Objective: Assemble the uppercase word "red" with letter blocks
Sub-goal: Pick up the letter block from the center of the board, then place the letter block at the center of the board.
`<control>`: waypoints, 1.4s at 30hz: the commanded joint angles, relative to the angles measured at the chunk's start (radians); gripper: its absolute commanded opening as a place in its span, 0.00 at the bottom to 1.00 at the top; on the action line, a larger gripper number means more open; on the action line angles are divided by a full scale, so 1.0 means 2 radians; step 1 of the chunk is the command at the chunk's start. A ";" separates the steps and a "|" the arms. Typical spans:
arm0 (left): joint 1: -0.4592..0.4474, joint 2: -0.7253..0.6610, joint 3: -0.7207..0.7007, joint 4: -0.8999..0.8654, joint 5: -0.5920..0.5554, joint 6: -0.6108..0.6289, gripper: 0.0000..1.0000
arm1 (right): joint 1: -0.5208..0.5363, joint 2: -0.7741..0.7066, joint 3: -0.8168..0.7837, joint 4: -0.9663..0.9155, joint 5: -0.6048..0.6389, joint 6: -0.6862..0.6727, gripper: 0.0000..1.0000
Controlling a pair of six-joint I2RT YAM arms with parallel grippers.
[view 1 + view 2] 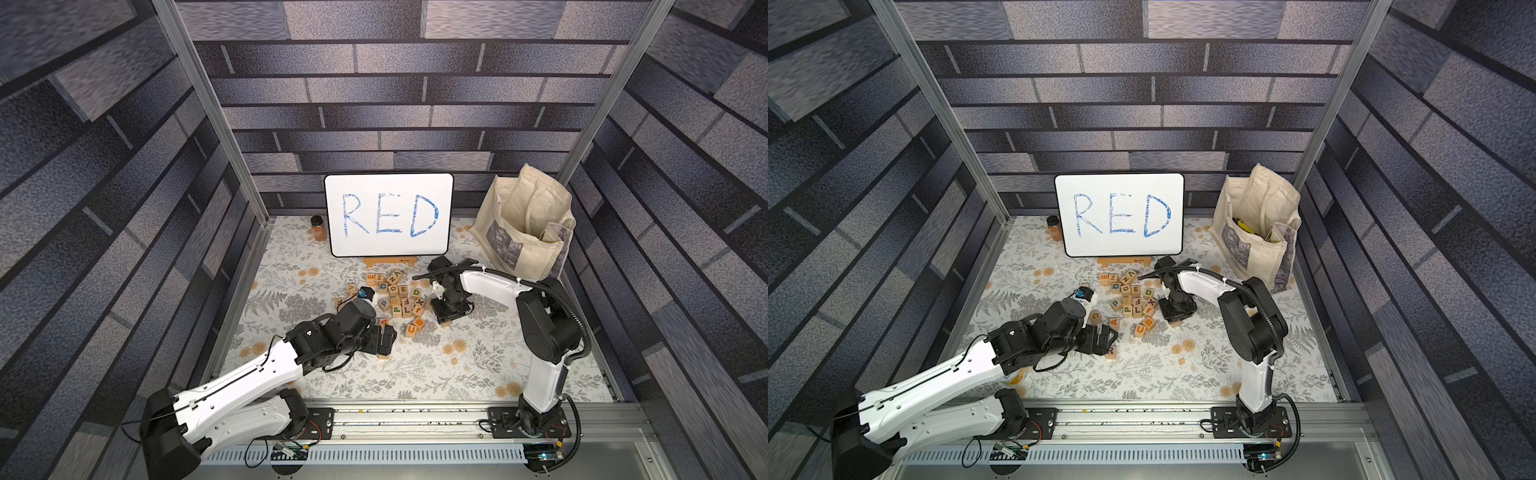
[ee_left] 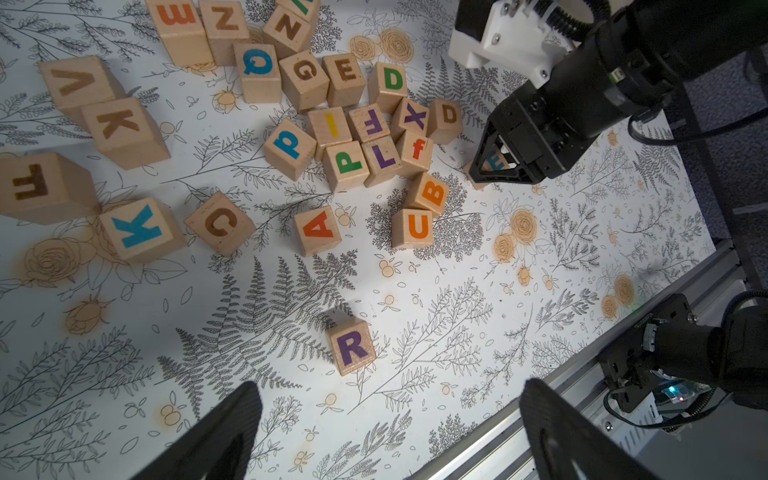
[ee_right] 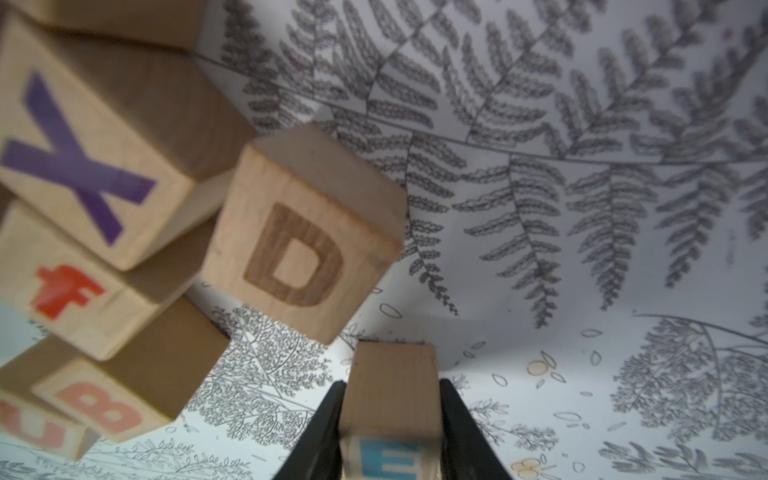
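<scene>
A ribbed aluminium rail [image 1: 415, 417] fronts the smooth, fern-and-rose printed tabletop [image 1: 457, 374]. The light-wood purple-R cube [image 2: 352, 347] lies alone near the left gripper [image 2: 390, 392], jaws wide apart. Farther, the right gripper [image 3: 392, 388] clamps the blue-E cube [image 3: 392, 370] beside the heap [image 2: 365, 137] holding the green-D cube [image 2: 390, 81]. Brick-patterned walls [image 1: 415, 83] enclose all.
</scene>
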 commanded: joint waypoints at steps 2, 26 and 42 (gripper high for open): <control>-0.001 -0.009 -0.006 -0.007 -0.014 -0.008 1.00 | 0.000 0.001 -0.008 0.000 0.012 0.054 0.25; -0.002 -0.051 -0.001 -0.047 0.005 0.012 1.00 | 0.075 -0.104 -0.048 -0.005 0.019 0.262 0.14; -0.003 -0.110 0.010 -0.120 0.032 0.024 1.00 | 0.164 -0.116 -0.043 0.010 0.054 0.355 0.13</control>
